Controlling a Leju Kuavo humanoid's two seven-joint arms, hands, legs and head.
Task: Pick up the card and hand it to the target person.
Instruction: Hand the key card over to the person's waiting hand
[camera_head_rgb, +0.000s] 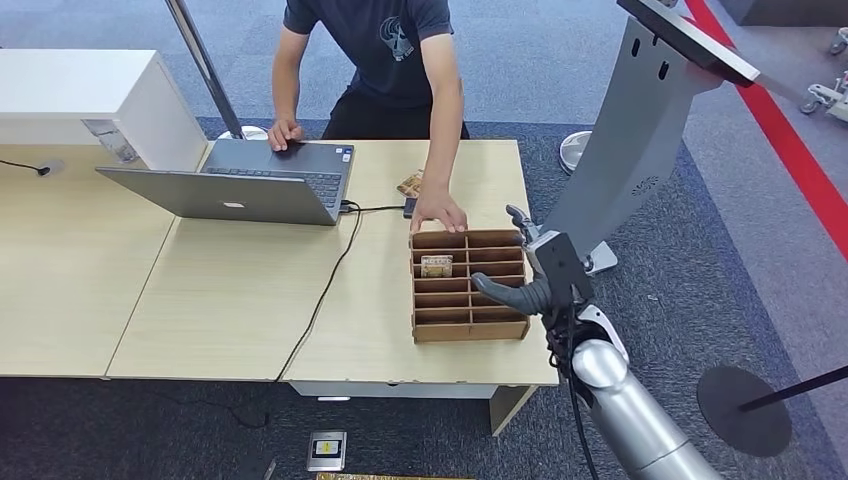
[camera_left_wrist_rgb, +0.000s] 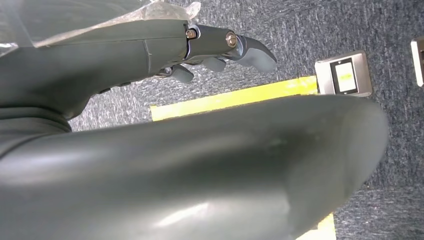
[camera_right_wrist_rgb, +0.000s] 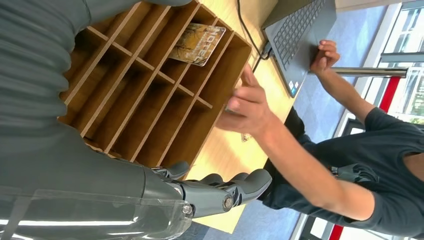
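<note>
At 10 o'clock from the right hand (camera_head_rgb: 535, 285), the card (camera_head_rgb: 436, 266) stands in the wooden rack (camera_head_rgb: 470, 330) on the counter (camera_head_rgb: 230, 300); fingers (camera_right_wrist_rgb: 240, 187) spread, empty; approach from above, pinch the card's edge

Right hand (camera_head_rgb: 535, 270) raised just beside rack (camera_head_rgb: 469, 285), fingers apart, holding nothing. Card (camera_head_rgb: 436, 266) upright in a left slot of rack. Person (camera_head_rgb: 375, 60) across table (camera_head_rgb: 230, 300), one hand on rack's far edge, other on laptop (camera_head_rgb: 240, 185).
</note>
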